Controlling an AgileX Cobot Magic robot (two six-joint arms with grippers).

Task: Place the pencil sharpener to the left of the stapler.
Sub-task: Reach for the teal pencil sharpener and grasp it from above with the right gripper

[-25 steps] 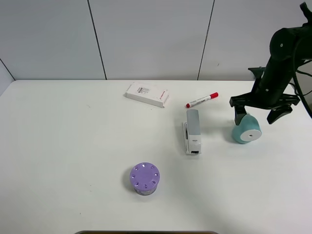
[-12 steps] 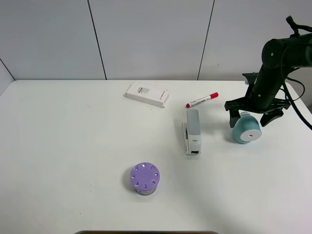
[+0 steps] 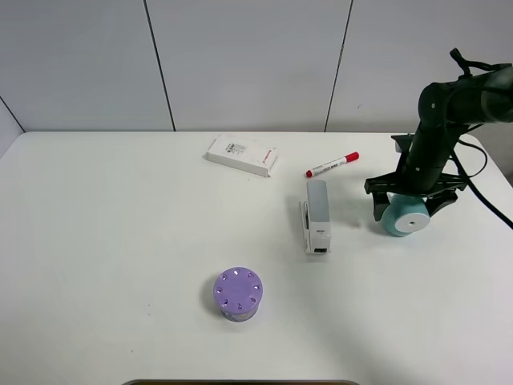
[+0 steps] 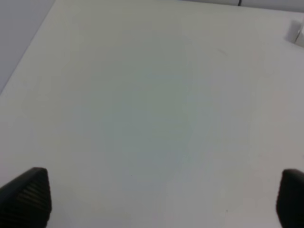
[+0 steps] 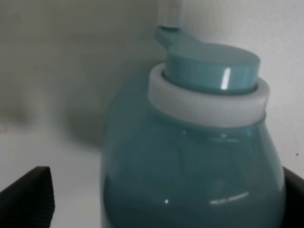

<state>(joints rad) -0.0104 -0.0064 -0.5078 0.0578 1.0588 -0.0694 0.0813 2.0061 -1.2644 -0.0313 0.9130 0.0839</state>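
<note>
Two grippers are in play, and only one is near anything. In the exterior high view the right gripper [image 3: 405,206] is down at table level on the right side of the white table [image 3: 120,241], with its dark fingers [image 3: 379,207] spread to either side of the pencil sharpener [image 3: 405,216]. The fingers are apart, not clamped. In the right wrist view one pad [image 5: 27,194] stands clear of the teal body [image 5: 194,156] with bare table between them, while the other pad shows only at the frame edge, so I cannot tell if it touches. The sharpener lies on its side on the table, its flat white round face with the centre hole turned toward the high camera. The wrist camera looks along it at a white ribbed ring and a teal end cap. It rests to the right of the stapler [image 3: 317,215] in the exterior view, near it but not touching. The stapler lies flat with its length running away from the camera, grey arm over white base. Just behind it lies a red-capped white marker [image 3: 332,164] at a slant, and further left a flat white box [image 3: 242,155]. A purple round cylinder [image 3: 238,294] with holes on top stands well apart, toward the near edge. The left gripper [image 4: 158,197] does not appear in the exterior view. Its own camera shows its two dark fingertips [image 4: 26,197] wide apart over bare table, gripping nothing.
</note>
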